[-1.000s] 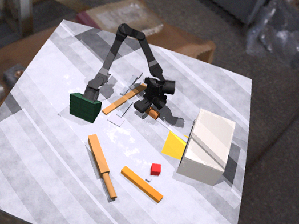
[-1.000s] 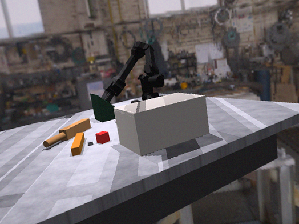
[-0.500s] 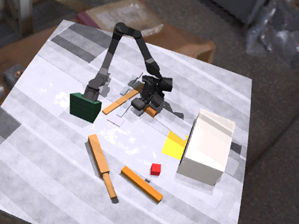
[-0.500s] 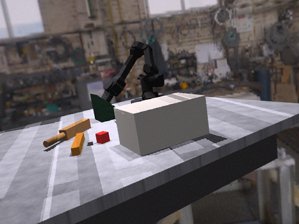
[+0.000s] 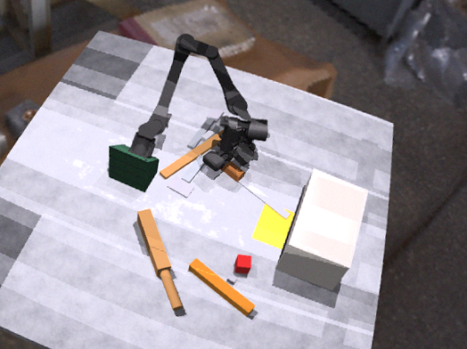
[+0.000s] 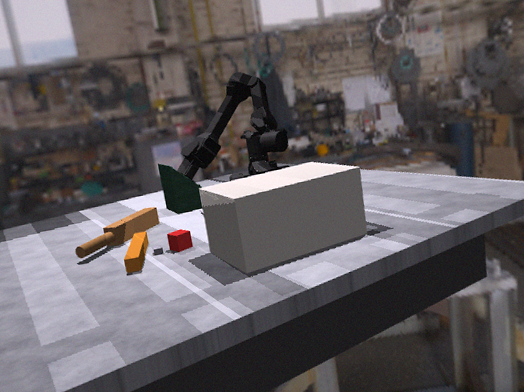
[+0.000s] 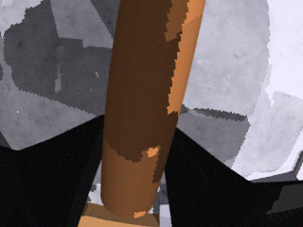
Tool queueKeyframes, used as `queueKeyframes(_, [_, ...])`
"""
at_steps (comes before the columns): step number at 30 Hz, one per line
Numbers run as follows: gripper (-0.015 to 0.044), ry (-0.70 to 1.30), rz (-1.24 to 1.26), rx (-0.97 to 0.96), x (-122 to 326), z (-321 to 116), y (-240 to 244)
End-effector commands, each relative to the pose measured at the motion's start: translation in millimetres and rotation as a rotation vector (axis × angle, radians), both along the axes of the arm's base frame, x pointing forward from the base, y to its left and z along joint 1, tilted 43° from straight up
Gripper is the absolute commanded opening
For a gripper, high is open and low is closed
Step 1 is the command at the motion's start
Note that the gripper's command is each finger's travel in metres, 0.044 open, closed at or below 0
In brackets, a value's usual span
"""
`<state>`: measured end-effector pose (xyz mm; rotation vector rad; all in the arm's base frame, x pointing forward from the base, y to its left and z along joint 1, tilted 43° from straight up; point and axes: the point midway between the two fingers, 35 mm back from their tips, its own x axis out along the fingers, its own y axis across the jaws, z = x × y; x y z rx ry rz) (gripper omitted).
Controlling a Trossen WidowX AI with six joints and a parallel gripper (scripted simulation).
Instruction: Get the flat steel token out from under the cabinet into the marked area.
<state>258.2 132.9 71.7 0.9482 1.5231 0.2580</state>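
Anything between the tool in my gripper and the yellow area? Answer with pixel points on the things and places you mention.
Nothing visible: from the gripper point(image 5: 231, 167) point(image 7: 136, 128), the orange-handled tool point(image 5: 235, 172) point(image 7: 142, 85) runs its thin rod to the yellow area point(image 5: 270, 230), its tip over the edge nearest the cabinet point(image 5: 329, 217) point(image 6: 303, 220).

The cabinet point(image 5: 325, 226) point(image 6: 297, 218) hides the yellow area point(image 5: 272, 227) from the exterior view. The wrist view's upper edge cuts off the orange handle point(image 5: 234, 172) point(image 7: 142, 95). The token cannot be made out.
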Motion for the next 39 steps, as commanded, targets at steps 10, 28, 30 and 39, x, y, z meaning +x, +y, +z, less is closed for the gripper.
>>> queueKeyframes(10, [0.0000, 0.079, -0.081, 0.012, 0.0, 1.1, -1.2])
queueKeyframes(28, [0.0000, 0.152, -0.155, 0.022, 0.4, -1.1, -5.2])
queueKeyframes(30, [0.0000, 0.154, -0.158, 0.022, 0.7, -2.8, -7.2])
queueKeyframes(39, [0.0000, 0.162, -0.166, 0.022, 2.1, -10.2, -15.6])
